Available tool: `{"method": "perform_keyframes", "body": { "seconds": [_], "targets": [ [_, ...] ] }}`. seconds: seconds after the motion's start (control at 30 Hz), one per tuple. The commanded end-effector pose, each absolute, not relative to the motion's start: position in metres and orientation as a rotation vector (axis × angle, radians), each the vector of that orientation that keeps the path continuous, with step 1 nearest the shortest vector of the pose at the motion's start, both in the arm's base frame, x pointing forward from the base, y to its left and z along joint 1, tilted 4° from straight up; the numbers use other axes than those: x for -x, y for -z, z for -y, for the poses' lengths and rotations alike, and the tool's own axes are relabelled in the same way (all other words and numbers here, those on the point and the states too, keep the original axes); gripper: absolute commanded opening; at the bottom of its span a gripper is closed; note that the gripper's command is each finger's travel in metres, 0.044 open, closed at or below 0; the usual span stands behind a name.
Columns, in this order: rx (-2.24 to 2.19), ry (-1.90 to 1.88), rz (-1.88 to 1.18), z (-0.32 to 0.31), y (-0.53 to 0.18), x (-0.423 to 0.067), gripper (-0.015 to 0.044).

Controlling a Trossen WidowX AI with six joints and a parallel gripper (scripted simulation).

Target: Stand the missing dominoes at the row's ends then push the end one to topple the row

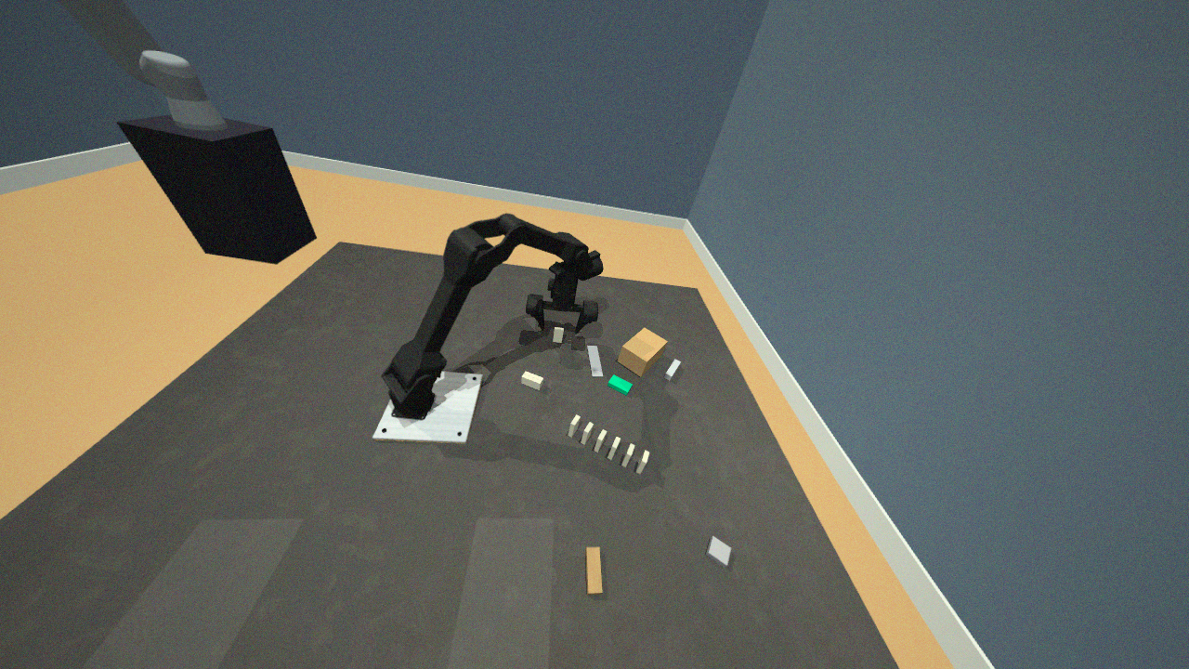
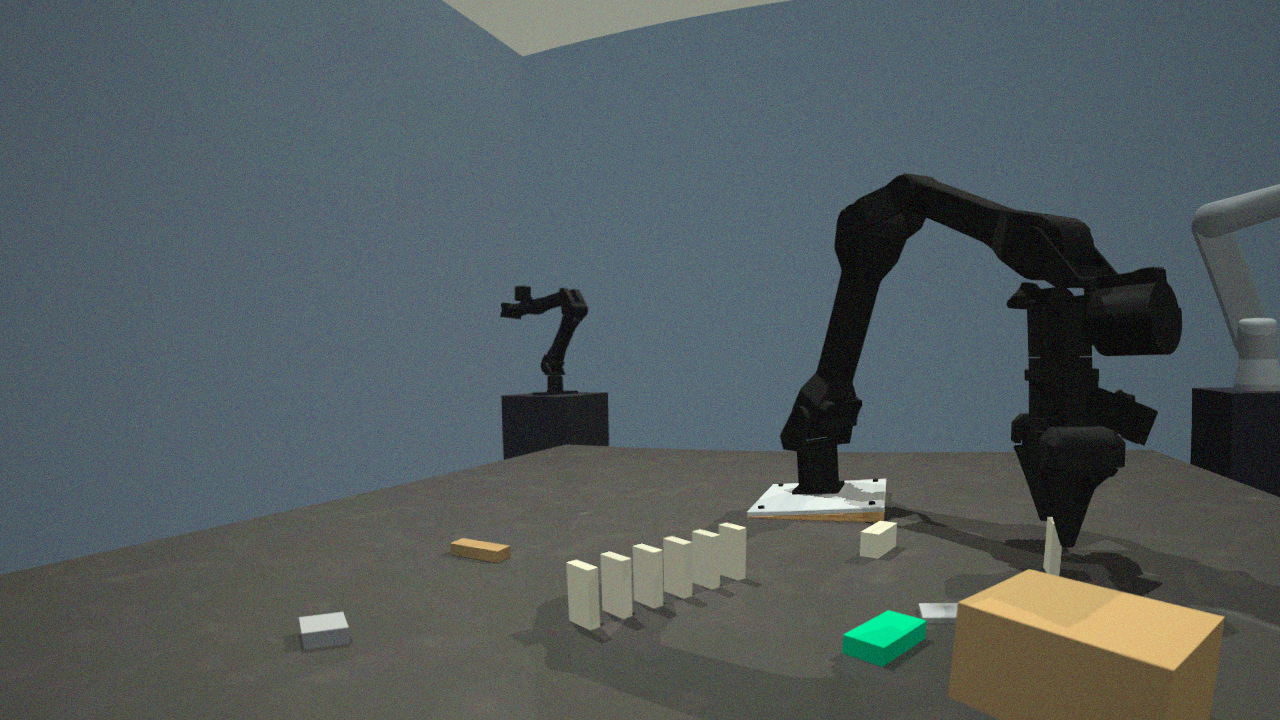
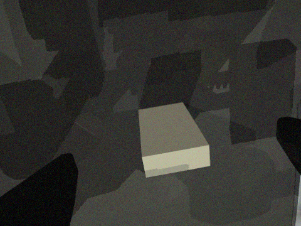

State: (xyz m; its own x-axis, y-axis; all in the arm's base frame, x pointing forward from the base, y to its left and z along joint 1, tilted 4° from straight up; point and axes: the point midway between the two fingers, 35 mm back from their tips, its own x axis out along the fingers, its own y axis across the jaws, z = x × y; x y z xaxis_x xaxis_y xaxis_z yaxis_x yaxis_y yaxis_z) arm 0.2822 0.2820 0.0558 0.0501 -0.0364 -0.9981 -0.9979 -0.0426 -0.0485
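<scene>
A row of several cream dominoes (image 1: pixel 607 444) (image 2: pixel 657 573) stands upright on the dark table. One loose cream domino (image 1: pixel 557 334) (image 2: pixel 1051 546) (image 3: pixel 173 140) stands upright on its own, away from the row, near the tan box. My gripper (image 1: pixel 559 324) (image 2: pixel 1061 530) (image 3: pixel 177 145) is open, points straight down and hovers just above this domino, with a finger on either side of it and not touching. Another loose cream domino (image 1: pixel 531 380) (image 2: pixel 878 539) lies flat between the arm's base plate (image 1: pixel 452 415) (image 2: pixel 861 501) and the row.
A tan box (image 1: pixel 642 350) (image 2: pixel 1083 644), a green block (image 1: pixel 619 383) (image 2: pixel 883 636) and a flat grey strip (image 1: pixel 594 360) (image 2: pixel 938 611) lie close by. A small grey block (image 1: pixel 672 369) lies beyond the box. A tan bar (image 1: pixel 594 570) (image 2: pixel 479 548) and a grey block (image 1: pixel 719 550) (image 2: pixel 324 629) lie far off.
</scene>
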Motion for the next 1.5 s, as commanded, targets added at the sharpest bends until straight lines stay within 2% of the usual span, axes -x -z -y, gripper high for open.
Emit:
{"method": "perform_keyframes", "body": {
  "seconds": [0.0,0.2,0.63,0.97,1.33,1.47],
  "targets": [
    [1.290,-1.195,-1.187,-0.281,-0.047,-0.281,0.0440],
    [1.290,-1.195,-1.187,-0.281,-0.041,-0.281,0.0440],
    [1.290,-1.195,-1.187,-0.281,-0.041,-0.281,0.0107],
    [1.290,-1.195,-1.187,-0.281,-0.043,-0.281,0.0107],
    [1.295,-1.192,-1.172,-0.287,-0.170,-0.277,0.0107],
    [1.295,-1.192,-1.172,-0.285,-0.178,-0.276,0.0107]
  ]
}}
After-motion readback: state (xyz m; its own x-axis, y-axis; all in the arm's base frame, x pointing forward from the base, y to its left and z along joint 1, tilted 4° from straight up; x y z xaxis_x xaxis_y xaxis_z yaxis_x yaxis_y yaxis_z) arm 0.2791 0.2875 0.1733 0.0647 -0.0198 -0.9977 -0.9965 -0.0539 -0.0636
